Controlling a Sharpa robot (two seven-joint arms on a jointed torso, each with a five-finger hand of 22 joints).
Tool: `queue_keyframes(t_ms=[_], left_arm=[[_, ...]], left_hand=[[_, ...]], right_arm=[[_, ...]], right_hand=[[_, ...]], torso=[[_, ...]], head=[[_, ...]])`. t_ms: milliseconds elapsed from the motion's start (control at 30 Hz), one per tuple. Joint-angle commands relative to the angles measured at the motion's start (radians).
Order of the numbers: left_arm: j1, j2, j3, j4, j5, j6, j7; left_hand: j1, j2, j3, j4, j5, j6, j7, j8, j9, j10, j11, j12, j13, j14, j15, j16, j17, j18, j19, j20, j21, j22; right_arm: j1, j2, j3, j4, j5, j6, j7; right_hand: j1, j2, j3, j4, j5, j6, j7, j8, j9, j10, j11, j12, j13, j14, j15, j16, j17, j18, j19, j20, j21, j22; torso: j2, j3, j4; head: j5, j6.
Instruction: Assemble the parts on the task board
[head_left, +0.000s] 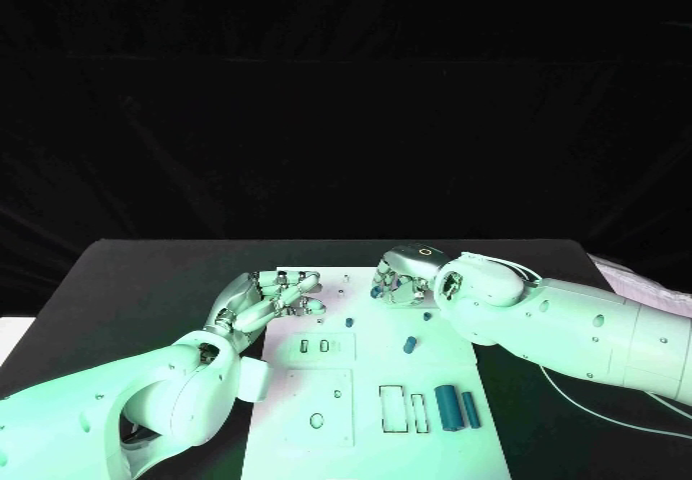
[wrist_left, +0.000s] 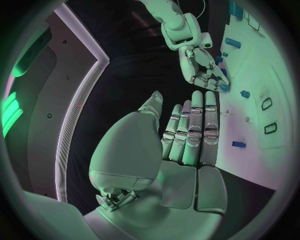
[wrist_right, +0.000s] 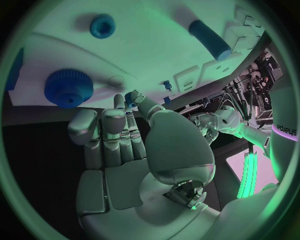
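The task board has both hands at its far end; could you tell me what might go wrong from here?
1. The left hand and right hand are close together over the task board, so they may collide.
2. The right hand's fingers might knock the blue gear beside them.

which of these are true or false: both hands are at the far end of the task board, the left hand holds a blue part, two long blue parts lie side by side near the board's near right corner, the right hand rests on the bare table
1. Both hands are at the far end of the task board. True: the left hand and right hand are both there.
2. The left hand holds a blue part. False: its fingers lie straight with nothing in them.
3. Two long blue parts lie side by side near the board's near right corner. True.
4. The right hand rests on the bare table. False: it is over the board's far edge.
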Motion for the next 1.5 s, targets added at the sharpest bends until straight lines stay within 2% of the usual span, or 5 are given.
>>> queue_keyframes(t_ms=[33, 267, 467, 1100, 1500], left_arm=[[0.001, 0.001, 0.001, 0.000, 0.002, 0.020, 0.000], [0.001, 0.002, 0.001, -0.001, 0.002, 0.022, -0.002], [0.001, 0.007, 0.001, -0.008, 0.002, 0.025, -0.004], [0.001, 0.009, 0.001, -0.016, 0.002, 0.027, -0.006], [0.001, 0.009, 0.001, -0.015, 0.002, 0.028, -0.008]], left_hand=[[-0.003, 0.007, -0.001, -0.007, -0.003, -0.001, 0.007, -0.007, -0.001, -0.001, 0.006, -0.004, 0.000, -0.001, 0.004, -0.004, 0.002, 0.010, 0.009, 0.001, -0.007, -0.002], [-0.003, 0.007, -0.001, -0.007, -0.003, -0.001, 0.007, -0.007, -0.001, -0.001, 0.006, -0.004, 0.000, -0.001, 0.004, -0.004, 0.002, 0.010, 0.009, 0.001, -0.007, -0.002], [-0.002, 0.007, -0.001, -0.008, -0.003, -0.001, 0.007, -0.007, -0.001, -0.002, 0.006, -0.005, 0.000, -0.001, 0.004, -0.005, 0.003, 0.010, 0.010, 0.001, -0.008, -0.002], [0.000, 0.008, 0.000, -0.010, -0.003, -0.001, 0.007, -0.008, -0.001, -0.002, 0.006, -0.006, 0.000, -0.001, 0.004, -0.006, 0.004, 0.010, 0.010, 0.001, -0.009, -0.003], [0.001, 0.008, 0.000, -0.012, -0.003, -0.001, 0.007, -0.009, -0.001, -0.001, 0.006, -0.007, 0.000, -0.001, 0.005, -0.007, 0.005, 0.010, 0.011, 0.001, -0.010, -0.004]], right_arm=[[0.000, 0.009, 0.001, -0.002, 0.015, -0.044, -0.026], [0.000, 0.043, 0.003, -0.035, 0.001, -0.068, -0.061], [0.001, 0.078, 0.003, -0.075, -0.004, -0.079, -0.065], [0.004, 0.104, 0.017, -0.085, -0.010, -0.123, -0.053], [0.004, 0.123, 0.019, -0.093, -0.007, -0.103, -0.047]], right_hand=[[0.003, 0.006, 0.003, 0.006, 0.003, 0.017, -0.008, 0.006, 0.016, 0.009, 0.000, -0.001, 0.001, 0.020, -0.008, 0.006, 0.002, -0.007, 0.009, -0.001, 0.003, 0.001], [0.004, 0.004, 0.007, 0.010, -0.001, 0.017, -0.008, 0.005, 0.017, 0.009, 0.000, -0.003, 0.000, 0.020, -0.009, 0.010, 0.004, -0.008, 0.011, -0.002, 0.008, 0.008], [0.005, 0.000, 0.011, 0.016, -0.011, 0.013, -0.006, 0.001, 0.018, 0.006, 0.001, -0.007, -0.001, 0.017, -0.007, 0.011, 0.001, -0.008, 0.010, -0.002, 0.010, 0.009], [0.003, -0.005, 0.015, 0.025, -0.020, 0.010, -0.003, -0.002, 0.018, 0.002, 0.004, -0.009, -0.002, 0.015, -0.006, 0.015, 0.003, -0.009, 0.010, 0.000, 0.015, 0.015], [0.003, -0.008, 0.016, 0.027, -0.021, 0.009, -0.003, -0.003, 0.018, 0.001, 0.004, -0.009, -0.002, 0.015, -0.005, 0.017, 0.004, -0.009, 0.010, 0.000, 0.016, 0.017]], torso=[[0.003, -0.0003, 0.0010], [0.005, -0.0011, 0.0013], [0.008, -0.0017, 0.0043], [0.011, -0.0021, 0.0046], [0.013, -0.0023, 0.0039]], head=[[0.001, 0.001], [0.005, 0.008], [0.002, 0.021], [0.008, 0.014], [0.009, 0.014]])
